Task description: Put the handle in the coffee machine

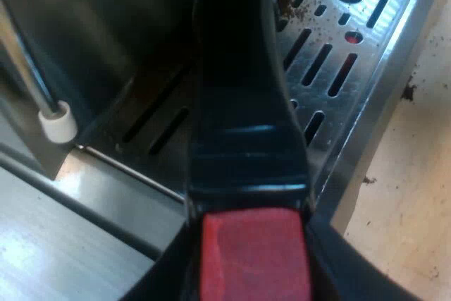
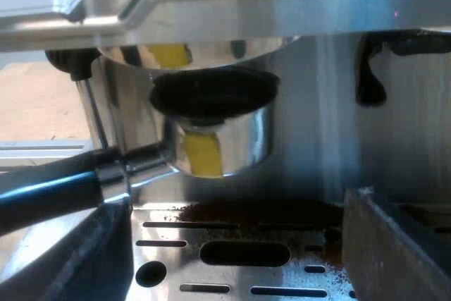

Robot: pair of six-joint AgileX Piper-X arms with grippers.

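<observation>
The left pincer point(image 1: 250, 283) is clamped around the red end point(image 1: 254, 252) of the holder's dark handle point(image 1: 239, 103). The handle's long axis runs away from that end, over the slotted drip tray point(image 1: 338, 54), toward the espresso machine point(image 2: 282, 5). The holder's metal cup point(image 2: 218, 139) sits mouth up just under the machine's round head, with the handle near level. The right pincer point(image 2: 239, 259) stands wide over the tray, holding nothing.

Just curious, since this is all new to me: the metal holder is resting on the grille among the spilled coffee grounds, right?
Not quite. The right wrist view shows the metal holder up just under the espresso machine's brew head, clear of the grounds-strewn drip tray.
</observation>
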